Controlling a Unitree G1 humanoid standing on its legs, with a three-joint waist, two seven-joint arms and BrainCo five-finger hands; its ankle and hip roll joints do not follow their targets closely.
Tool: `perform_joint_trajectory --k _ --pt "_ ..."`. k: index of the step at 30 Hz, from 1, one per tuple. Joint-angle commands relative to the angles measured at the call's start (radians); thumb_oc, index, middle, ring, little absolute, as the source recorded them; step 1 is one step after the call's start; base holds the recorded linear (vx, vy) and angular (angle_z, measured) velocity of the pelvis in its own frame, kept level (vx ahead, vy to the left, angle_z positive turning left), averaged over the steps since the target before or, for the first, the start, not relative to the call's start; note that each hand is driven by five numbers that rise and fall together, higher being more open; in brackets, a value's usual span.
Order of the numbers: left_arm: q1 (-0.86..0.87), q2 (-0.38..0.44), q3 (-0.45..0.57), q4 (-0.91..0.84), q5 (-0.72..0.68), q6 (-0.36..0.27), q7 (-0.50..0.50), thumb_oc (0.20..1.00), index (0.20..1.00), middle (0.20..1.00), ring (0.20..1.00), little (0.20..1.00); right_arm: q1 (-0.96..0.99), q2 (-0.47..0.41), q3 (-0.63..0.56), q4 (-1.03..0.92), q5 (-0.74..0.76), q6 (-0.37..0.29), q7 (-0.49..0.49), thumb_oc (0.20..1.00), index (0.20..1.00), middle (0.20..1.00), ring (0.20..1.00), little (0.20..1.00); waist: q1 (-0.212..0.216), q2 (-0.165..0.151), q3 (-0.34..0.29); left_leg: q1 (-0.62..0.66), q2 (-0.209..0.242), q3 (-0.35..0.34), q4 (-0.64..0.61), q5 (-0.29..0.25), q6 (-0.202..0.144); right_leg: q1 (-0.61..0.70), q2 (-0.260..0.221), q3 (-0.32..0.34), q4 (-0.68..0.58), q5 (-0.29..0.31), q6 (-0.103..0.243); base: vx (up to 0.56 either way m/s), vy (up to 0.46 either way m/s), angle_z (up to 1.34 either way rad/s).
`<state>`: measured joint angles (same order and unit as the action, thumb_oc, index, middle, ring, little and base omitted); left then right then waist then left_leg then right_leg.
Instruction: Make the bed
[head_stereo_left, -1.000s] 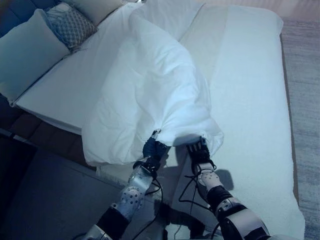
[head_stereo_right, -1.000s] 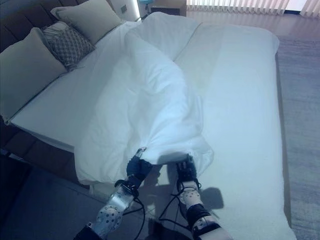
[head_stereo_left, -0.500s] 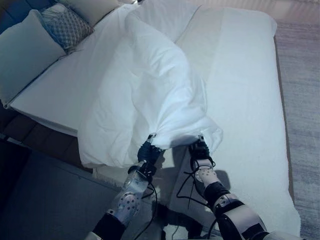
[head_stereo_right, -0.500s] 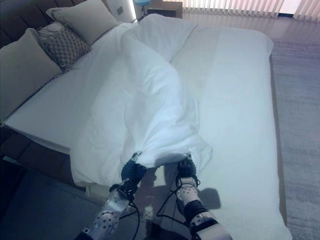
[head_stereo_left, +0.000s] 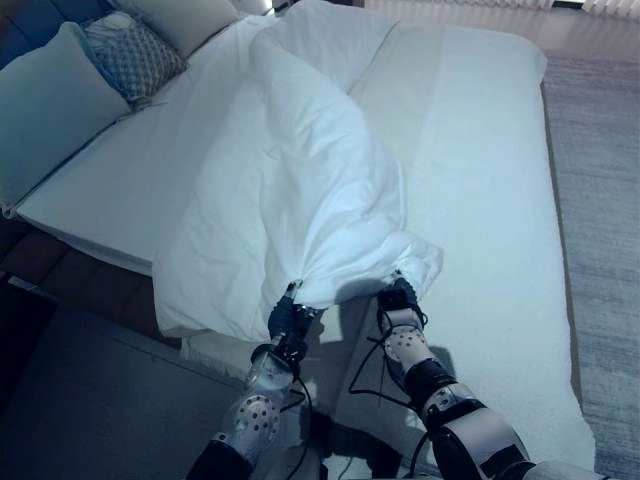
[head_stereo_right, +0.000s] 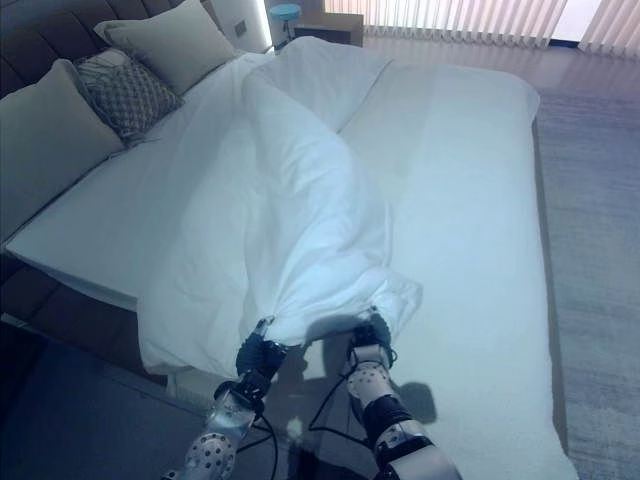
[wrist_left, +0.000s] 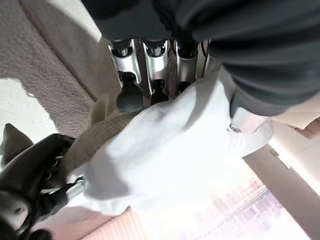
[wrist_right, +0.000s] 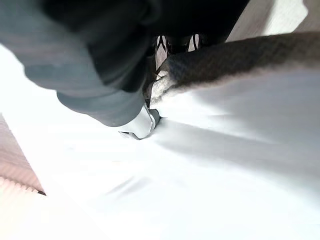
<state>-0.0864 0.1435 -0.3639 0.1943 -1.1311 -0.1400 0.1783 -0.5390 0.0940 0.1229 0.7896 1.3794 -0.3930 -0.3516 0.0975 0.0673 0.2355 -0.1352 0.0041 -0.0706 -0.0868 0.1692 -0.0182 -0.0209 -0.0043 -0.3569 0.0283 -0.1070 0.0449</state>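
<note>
— Fingers? How do they stand?
— Curled on both hands. Left hand and right hand each pinch the near edge of the white duvet.
— And where does the duvet lie?
— Bunched in a ridge along the middle of the bed, running across to the far side, beside the 3 pillows at the bed's head.

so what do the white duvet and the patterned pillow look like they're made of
The puffy white duvet looks like soft matte cotton-type fabric with filling: it bunches in thick rounded folds. The small grey patterned pillow seems a woven or quilted textile, given its diamond lattice surface; exact fibre unclear.
</note>
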Motion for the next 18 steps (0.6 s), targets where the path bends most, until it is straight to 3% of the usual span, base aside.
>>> perform_joint_trajectory --k 1,9,13,16,17,18 --pt "0.033 0.043 0.138 -0.002 0.031 -0.110 0.008 0.200 0.200 0.200 0.200 0.200 0.024 -0.123 -0.083 -0.085 -0.110 -0.086 -0.016 0.200 0.200 0.200 0.200 0.200 0.002 -0.061 -0.049 0.128 -0.075 0.059 0.000 -0.191 0.011 0.011 -0.073 0.121 -0.087 0.140 0.076 0.00 0.000 0.00" --pt "0.038 0.013 0.207 0.042 0.066 -0.118 0.019 0.200 0.200 0.200 0.200 0.200 0.186 -0.147 -0.044 -0.182 -0.208 -0.020 0.012 0.200 0.200 0.200 0.200 0.200 -0.033 -0.049 -0.072 0.172 -0.065 0.064 0.000 -0.183 0.007 0.029 -0.065 0.160 -0.024 0.091 0.056 -0.01 -0.019 -0.10" --pt "-0.002 -0.019 0.231 0.060 0.087 -0.140 0.051 0.200 0.200 0.200 0.200 0.200 0.247 -0.159 -0.018 -0.226 -0.223 -0.008 0.027 0.200 0.200 0.200 0.200 0.200 -0.041 -0.046 -0.051 0.148 -0.074 -0.022 0.048 -0.171 -0.004 0.013 -0.088 0.147 0.013 0.091 0.050 -0.14 0.048 -0.01" --pt "-0.012 -0.046 0.267 0.070 0.078 -0.161 0.068 0.200 0.200 0.200 0.200 0.200 0.284 -0.160 -0.013 -0.255 -0.222 0.004 0.037 0.200 0.200 0.200 0.200 0.200 -0.061 -0.061 -0.056 0.138 -0.002 -0.021 0.098 -0.209 -0.028 -0.018 -0.136 0.152 0.018 0.114 0.065 -0.14 0.235 0.03" --pt "-0.014 -0.039 0.290 0.075 0.088 -0.179 0.080 0.200 0.200 0.200 0.200 0.200 0.306 -0.166 0.006 -0.275 -0.219 0.014 0.049 0.200 0.200 0.200 0.200 0.200 -0.061 -0.073 -0.079 0.143 0.076 -0.055 0.116 -0.207 -0.042 -0.045 -0.171 0.171 0.015 0.129 0.085 -0.08 0.275 0.10" --pt "-0.013 -0.040 0.290 0.075 0.088 -0.179 0.080 0.200 0.200 0.200 0.200 0.200 0.307 -0.166 0.007 -0.276 -0.219 0.015 0.049 0.200 0.200 0.200 0.200 0.200 -0.061 -0.073 -0.081 0.142 0.077 -0.055 0.116 -0.208 -0.042 -0.047 -0.170 0.171 0.016 0.128 0.085 -0.05 0.321 -0.01"
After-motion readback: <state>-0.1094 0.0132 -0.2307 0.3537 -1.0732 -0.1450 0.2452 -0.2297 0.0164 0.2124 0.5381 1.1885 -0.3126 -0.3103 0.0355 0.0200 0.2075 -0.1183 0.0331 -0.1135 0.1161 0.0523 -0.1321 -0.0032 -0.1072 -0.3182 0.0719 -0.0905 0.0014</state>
